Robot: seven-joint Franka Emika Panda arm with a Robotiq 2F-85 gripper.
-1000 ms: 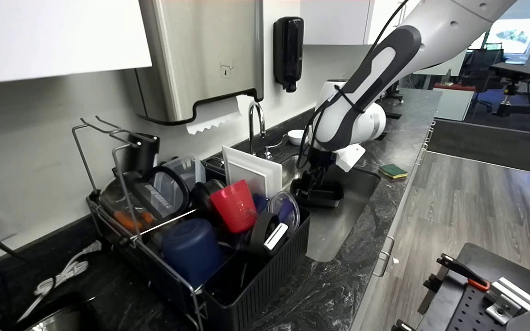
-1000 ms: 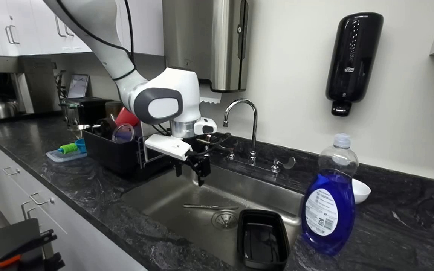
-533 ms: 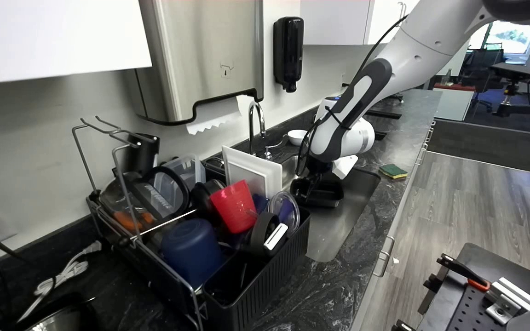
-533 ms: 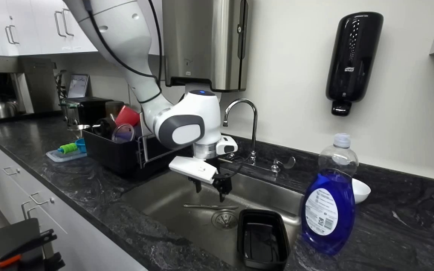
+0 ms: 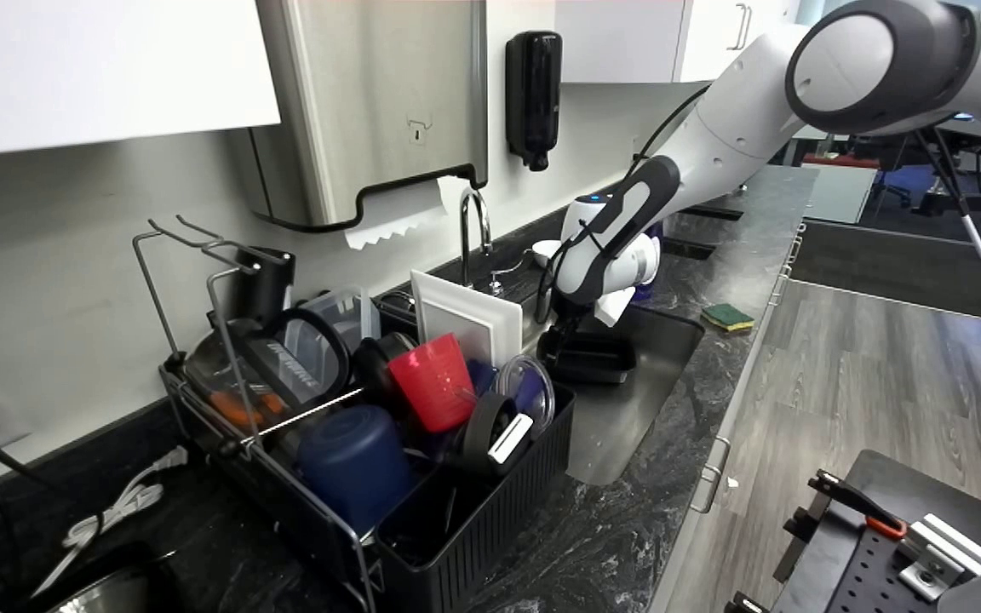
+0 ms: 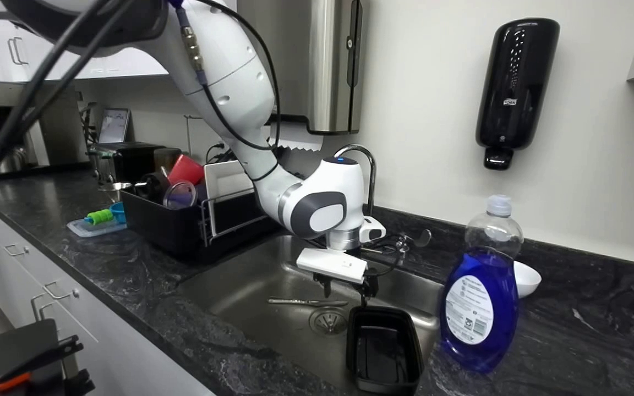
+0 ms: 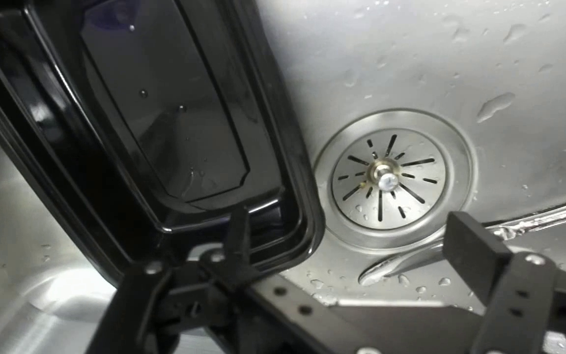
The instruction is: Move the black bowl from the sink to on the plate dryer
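While the empty claw [image 7: 349, 223] hangs spread wide near the drain [image 7: 388, 179], the black bowl [image 6: 386, 349] sits in the sink [image 6: 278, 330] just beside that drain, one long side facing it, so the claw probably must shift to the bowl's side of the drain.

Both exterior views share the sink [image 6: 278, 325]; wrist view looks down, close.

wrist view | black bowl [image 7: 165, 123]: cut off top-left | utensil [image 7: 413, 263]: partly hidden
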